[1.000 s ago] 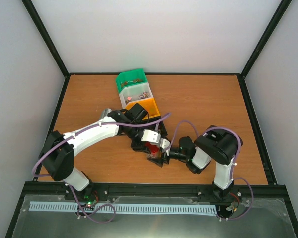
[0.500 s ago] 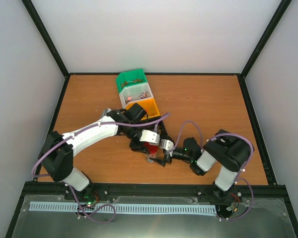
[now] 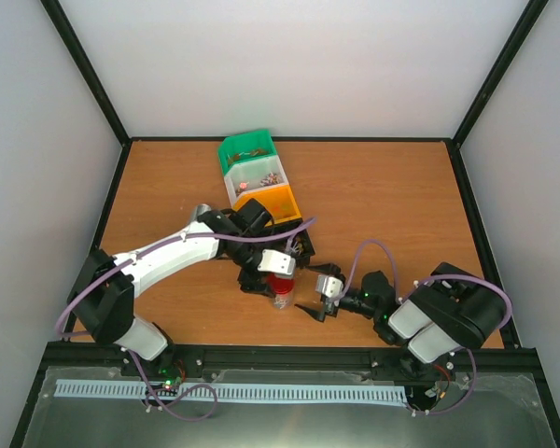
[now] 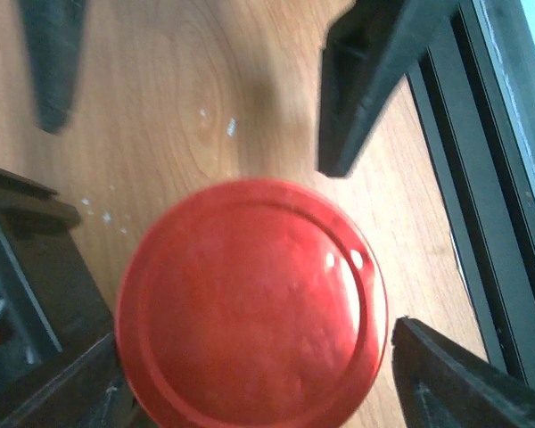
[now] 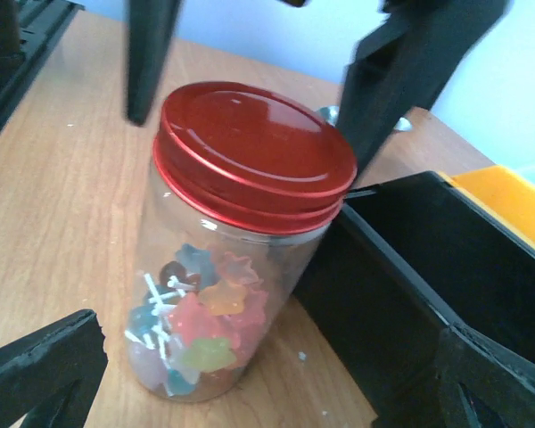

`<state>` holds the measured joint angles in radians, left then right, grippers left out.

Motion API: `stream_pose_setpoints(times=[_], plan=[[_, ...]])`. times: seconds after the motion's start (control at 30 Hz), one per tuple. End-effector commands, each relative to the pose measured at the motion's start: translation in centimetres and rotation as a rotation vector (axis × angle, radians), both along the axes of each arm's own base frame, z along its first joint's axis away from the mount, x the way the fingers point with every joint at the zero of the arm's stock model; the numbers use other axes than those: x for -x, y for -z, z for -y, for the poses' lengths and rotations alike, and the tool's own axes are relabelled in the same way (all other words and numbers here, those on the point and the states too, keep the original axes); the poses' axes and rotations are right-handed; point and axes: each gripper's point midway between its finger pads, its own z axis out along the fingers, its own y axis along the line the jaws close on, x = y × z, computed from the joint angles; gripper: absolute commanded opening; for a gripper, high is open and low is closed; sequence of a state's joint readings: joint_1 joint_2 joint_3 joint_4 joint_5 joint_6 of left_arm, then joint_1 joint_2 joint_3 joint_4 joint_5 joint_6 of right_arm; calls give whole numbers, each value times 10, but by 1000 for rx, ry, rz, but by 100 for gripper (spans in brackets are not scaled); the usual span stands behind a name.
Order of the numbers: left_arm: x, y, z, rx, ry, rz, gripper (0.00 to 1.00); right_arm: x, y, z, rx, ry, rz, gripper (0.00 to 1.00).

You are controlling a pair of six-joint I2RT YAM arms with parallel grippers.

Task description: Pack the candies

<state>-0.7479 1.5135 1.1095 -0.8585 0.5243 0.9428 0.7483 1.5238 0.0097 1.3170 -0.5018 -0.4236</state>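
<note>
left gripper (image 4: 254,352): mine, pointing down over the lid (image 4: 250,276); in my wrist view one finger sits at the lid's 3 o'clock and one at its 9 o'clock, a little off the rim; merely flanking, not pinching.
lid: red, round, seated on the jar (image 5: 216,267).
jar: clear, standing on the table (image 3: 401,205), near its 6 o'clock edge.
candies (image 5: 201,325): mixed colours, heaped at the jar's bottom; more lie in the white bin (image 3: 255,175).
right gripper (image 3: 313,289): mine, fingers spread wide, holding nothing; at the jar's 3 o'clock, just apart from it.
black bin (image 5: 410,259): just beside the jar, at its 1 o'clock in the top view.
orange bin (image 3: 268,201), white bin, green bin (image 3: 245,149): a row, edge to edge, running toward 12 o'clock from the black bin.
</note>
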Motion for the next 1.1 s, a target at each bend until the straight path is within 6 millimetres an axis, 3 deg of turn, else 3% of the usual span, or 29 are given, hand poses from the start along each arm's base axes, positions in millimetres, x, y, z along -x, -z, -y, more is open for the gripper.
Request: stream_pose_setpoints(times=[0.0, 0.03, 0.07, 0.1, 0.23, 0.4, 0.57, 0.67, 0.83, 0.87, 1.07], plan=[[11, 4, -13, -47, -2, -46, 84, -22, -14, 2, -13, 97, 74, 100], [11, 0, -12, -42, -4, -44, 87, -27, -17, 2, -17, 118, 81, 100], [11, -3, -12, -38, -5, -38, 97, -31, -20, 3, -15, 137, 87, 100], [11, -7, -12, -34, -7, -34, 99, -32, -22, 2, -4, 139, 88, 100], [8, -27, -12, 2, -20, 7, 100, -30, -31, -2, 77, 98, -10, 100], [-3, -60, -11, 64, -83, 62, 100, -26, -63, 8, 47, 115, -62, 100], [-30, -96, -9, 114, -164, 132, 100, -32, -95, 16, 24, 122, -41, 100], [-60, -123, -8, 169, -280, 137, 100, -41, -118, 18, -3, 136, -43, 100], [-120, -158, -20, 233, -520, 86, 100, -87, -164, 19, -43, 204, -166, 100], [-129, -165, -23, 250, -554, 73, 100, -100, -159, 18, -10, 226, -234, 100], [-195, -193, -62, 324, -816, -48, 100, -177, -197, 34, -22, 362, -392, 100]])
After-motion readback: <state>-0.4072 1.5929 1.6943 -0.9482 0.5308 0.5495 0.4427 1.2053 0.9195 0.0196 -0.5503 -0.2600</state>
